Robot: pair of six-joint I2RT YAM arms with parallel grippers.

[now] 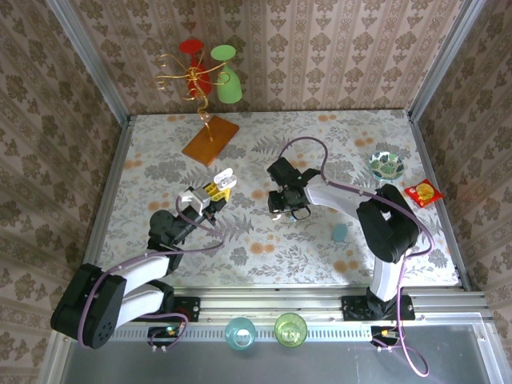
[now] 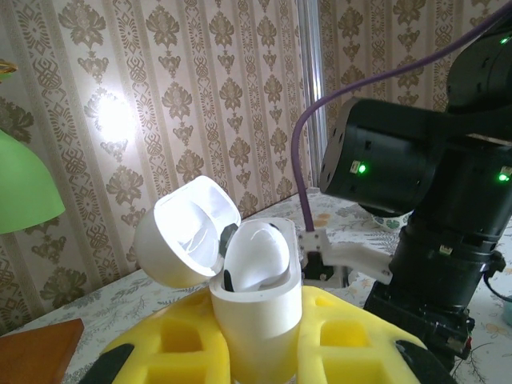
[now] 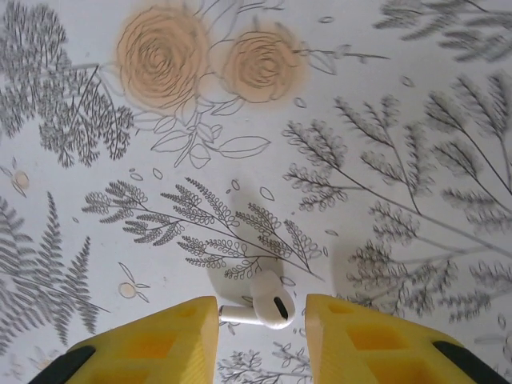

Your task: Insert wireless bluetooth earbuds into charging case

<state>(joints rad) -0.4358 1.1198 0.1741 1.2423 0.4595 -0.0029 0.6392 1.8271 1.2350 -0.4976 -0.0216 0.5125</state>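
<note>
My left gripper (image 1: 210, 194) is shut on the white charging case (image 2: 260, 316), holding it upright above the table between yellow fingers (image 2: 160, 344). The case's lid (image 2: 188, 232) is flipped open to the left, and one white earbud (image 2: 260, 256) sits in the case. In the top view the open case (image 1: 223, 179) shows at the gripper's tip. My right gripper (image 3: 262, 310) hangs low over the tablecloth with its jaws apart. A second white earbud (image 3: 270, 302) lies on the cloth between them, its stem pointing at the left finger (image 3: 172, 336). The right gripper (image 1: 288, 210) stands to the right of the case.
A wire stand with a red and a green cup (image 1: 210, 68) on a wooden base (image 1: 211, 141) is at the back. A patterned dish (image 1: 386, 166) and a red packet (image 1: 423, 194) lie far right. A small pale blue piece (image 1: 340, 232) lies near the right arm. Two cups (image 1: 240, 332) stand by the rail.
</note>
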